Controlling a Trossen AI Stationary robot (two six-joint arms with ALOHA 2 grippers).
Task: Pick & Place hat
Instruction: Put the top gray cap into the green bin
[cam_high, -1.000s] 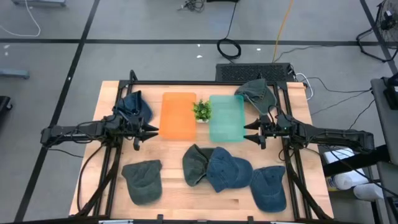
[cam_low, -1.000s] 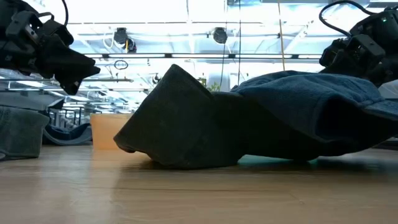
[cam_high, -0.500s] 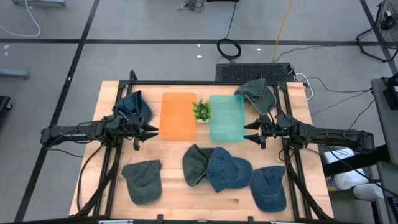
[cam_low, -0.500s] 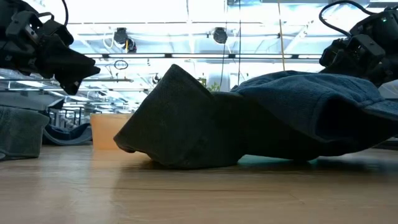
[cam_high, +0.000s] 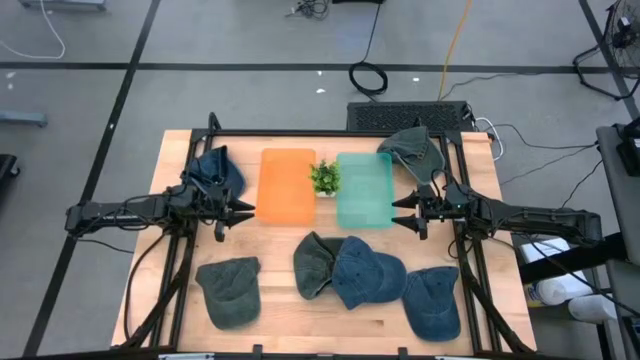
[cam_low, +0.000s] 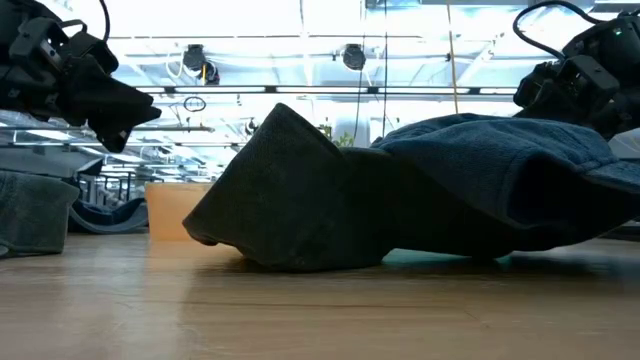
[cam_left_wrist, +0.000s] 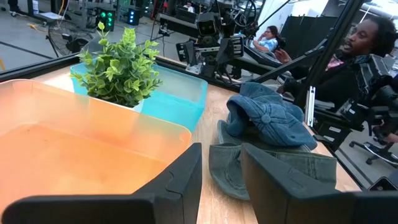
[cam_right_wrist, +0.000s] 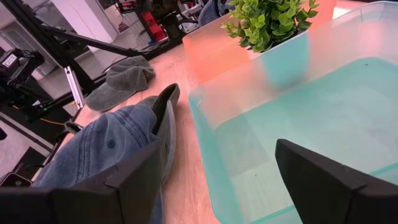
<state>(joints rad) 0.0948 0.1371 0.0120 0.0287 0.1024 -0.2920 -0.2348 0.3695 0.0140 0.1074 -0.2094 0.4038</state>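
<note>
Both end effectors hang released: I have the left end effector (cam_high: 237, 212) just beside the orange bin (cam_high: 285, 185), the right end effector (cam_high: 405, 215) just beside the teal bin (cam_high: 364, 189). Nearest hats, dark green (cam_high: 314, 264) and blue (cam_high: 366, 273), lie on the surface (cam_high: 300, 320) between them.

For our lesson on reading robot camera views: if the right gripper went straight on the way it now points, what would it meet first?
Probably the teal bin: the right gripper, open, points toward the table's middle, and the bin's near wall lies just ahead. Its height over the rim is unclear.

Plant (cam_high: 324, 177) blocks gap between orange bin (cam_high: 286, 185) and teal bin (cam_high: 364, 189)
</note>
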